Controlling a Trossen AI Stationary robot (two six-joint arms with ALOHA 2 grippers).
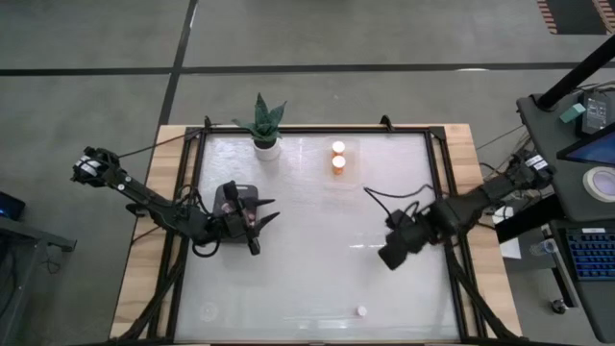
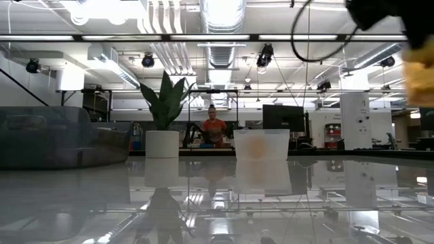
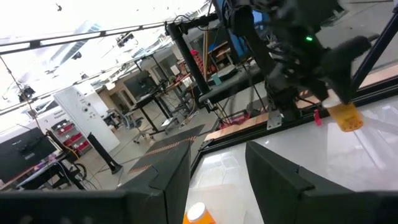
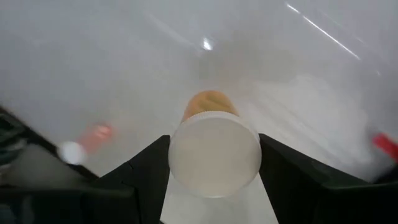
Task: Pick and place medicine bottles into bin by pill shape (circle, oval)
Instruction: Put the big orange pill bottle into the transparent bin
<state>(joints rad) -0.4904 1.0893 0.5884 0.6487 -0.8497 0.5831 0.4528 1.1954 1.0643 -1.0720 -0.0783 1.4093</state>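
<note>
My right gripper [image 1: 392,254] is shut on an orange medicine bottle with a white cap [image 4: 214,152], held high over the table's right half; it shows as an orange blur in the low view [image 2: 420,74]. Two more orange bottles [image 1: 338,156] stand in the clear tray [image 2: 261,146] at the far middle. A small pinkish-red bottle [image 1: 361,311] lies near the front edge and also shows in the right wrist view [image 4: 87,144]. My left gripper [image 1: 259,221] is open and empty high up near the dark bin [image 1: 235,200]. My right gripper pinches the orange bottle between its two fingers at the white cap end [image 4: 214,158], one finger on each side. The fingers come from above, slanting down, and lie along the bottle. The cap faces the wrist and the orange body [image 4: 210,102] points down, clear of the table.
A white pot with a green plant [image 1: 264,135] stands at the far edge, left of the clear tray. Dark rails [image 1: 437,163] frame the glossy white table. A person [image 2: 214,130] stands in the room behind. One orange bottle [image 3: 198,214] shows beyond my left fingers.
</note>
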